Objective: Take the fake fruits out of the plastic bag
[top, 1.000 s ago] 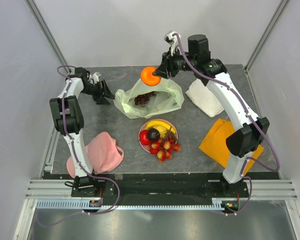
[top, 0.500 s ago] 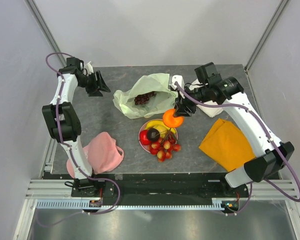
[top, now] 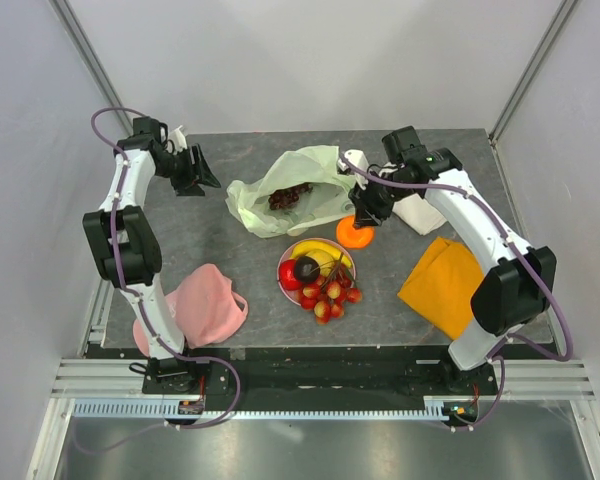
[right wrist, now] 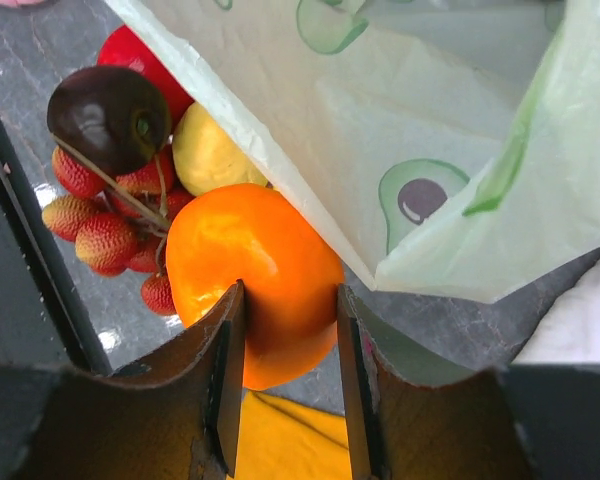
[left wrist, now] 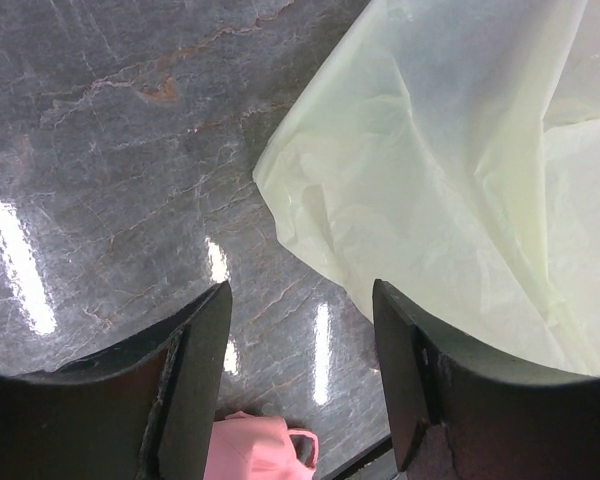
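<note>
The right end effector (top: 363, 216) is clamped on the orange (top: 355, 234), its two fingers (right wrist: 227, 345) pressed against opposite sides of the fruit, just off the near right corner of the plastic bag (top: 255, 205); whether the orange touches the bench (top: 230, 255) cannot be told. The bag lies crumpled and open on the bench, and the dark grape bunch (top: 290, 195) sits inside it. On the near side of the bag stands the pink plate (top: 281, 262) holding the banana (top: 325, 249), the plum (top: 306, 267), the apple (top: 289, 276) and the berry cluster (top: 331, 296); in the right wrist view the bag's printed edge (right wrist: 380, 130) hangs just beside the orange (right wrist: 255, 270). The left end effector (top: 202, 172) hovers to the left of the bag with its fingers (left wrist: 195, 380) apart and nothing between them, the bag's edge (left wrist: 420, 200) just beyond. A white cloth (top: 417, 212) lies right of the bag, an orange cloth (top: 445, 285) nearer on that side, and a pink cloth (top: 208, 305) to the bag's near left.
</note>
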Controlling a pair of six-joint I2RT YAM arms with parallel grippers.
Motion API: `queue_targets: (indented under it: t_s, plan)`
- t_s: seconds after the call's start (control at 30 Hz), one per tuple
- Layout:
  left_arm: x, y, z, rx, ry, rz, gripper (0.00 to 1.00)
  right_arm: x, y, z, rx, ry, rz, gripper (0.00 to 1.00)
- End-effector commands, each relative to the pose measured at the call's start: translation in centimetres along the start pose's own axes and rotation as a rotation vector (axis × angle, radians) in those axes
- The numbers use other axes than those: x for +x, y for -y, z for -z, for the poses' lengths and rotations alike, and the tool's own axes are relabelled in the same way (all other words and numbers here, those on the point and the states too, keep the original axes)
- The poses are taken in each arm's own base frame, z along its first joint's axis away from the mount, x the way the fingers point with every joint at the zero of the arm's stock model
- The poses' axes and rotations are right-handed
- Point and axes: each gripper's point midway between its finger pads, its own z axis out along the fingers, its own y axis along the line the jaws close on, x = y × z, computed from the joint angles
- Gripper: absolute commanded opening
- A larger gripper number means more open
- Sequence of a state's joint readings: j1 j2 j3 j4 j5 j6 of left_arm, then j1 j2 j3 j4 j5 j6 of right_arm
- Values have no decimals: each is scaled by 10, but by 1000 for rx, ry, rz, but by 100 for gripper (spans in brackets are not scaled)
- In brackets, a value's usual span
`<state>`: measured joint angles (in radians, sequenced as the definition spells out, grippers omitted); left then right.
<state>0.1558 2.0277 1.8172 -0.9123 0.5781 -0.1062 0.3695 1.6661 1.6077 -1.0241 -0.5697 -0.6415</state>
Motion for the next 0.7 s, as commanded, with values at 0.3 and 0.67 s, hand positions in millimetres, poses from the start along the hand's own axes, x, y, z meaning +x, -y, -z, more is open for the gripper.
queue_targets:
  t_s: [0.3, 0.67]
  plan:
    - [-1, 18, 24, 3, 43, -105, 65, -10, 28, -40, 38, 54, -71, 1]
    - [5, 14, 20, -4, 25, -107, 65, 18, 22, -77, -76, -27, -210, 5]
